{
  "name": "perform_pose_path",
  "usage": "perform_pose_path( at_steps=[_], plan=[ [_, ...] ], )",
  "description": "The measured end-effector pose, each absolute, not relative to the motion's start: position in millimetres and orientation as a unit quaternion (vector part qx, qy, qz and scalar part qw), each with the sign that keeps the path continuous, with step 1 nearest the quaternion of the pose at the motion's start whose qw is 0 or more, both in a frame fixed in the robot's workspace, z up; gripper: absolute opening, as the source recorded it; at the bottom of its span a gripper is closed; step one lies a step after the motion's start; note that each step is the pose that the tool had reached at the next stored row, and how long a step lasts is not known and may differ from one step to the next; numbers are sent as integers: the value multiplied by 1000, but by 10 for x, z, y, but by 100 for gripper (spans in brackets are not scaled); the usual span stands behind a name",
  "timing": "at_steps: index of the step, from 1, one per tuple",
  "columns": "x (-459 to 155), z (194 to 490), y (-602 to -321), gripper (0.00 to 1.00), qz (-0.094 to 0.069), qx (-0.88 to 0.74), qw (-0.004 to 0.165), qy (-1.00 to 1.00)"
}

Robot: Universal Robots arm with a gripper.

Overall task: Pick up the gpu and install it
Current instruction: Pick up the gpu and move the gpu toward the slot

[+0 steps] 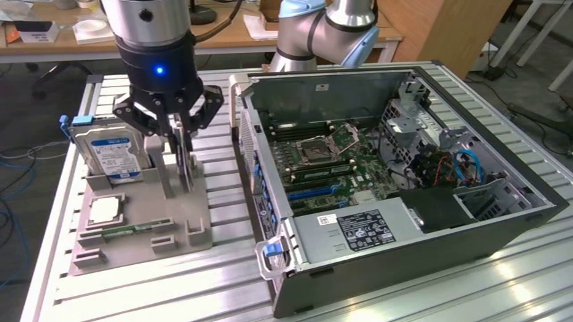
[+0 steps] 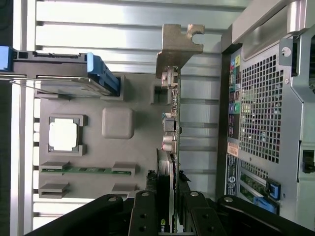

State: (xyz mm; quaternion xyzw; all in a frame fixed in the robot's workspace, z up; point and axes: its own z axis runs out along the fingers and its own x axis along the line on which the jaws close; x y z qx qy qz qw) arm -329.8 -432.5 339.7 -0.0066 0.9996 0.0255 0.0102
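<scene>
I see the pincer point(image 1: 182, 136) gripping the upright gpu point(image 1: 185, 171), which hangs above the grey holder point(image 1: 184, 231) beside the computer case point(image 1: 430, 258).

gpu point(image 1: 185, 168) upright above tray point(image 1: 184, 225), case point(image 1: 430, 248) beside

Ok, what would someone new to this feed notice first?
Probably the gripper shut on the gpu, which hangs on edge above the gray holder tray at the exterior view's left. Next, the open computer case at that view's right, its motherboard exposed, and the blue-labelled hard drive upright in the tray beside the gpu.
</scene>
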Motion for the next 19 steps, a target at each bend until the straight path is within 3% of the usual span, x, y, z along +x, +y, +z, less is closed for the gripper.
perform_pose_path(
  at_steps=[19],
  plan=[
    [-3298,3617,-4325,26,26,-7,10,1000]
  ],
)
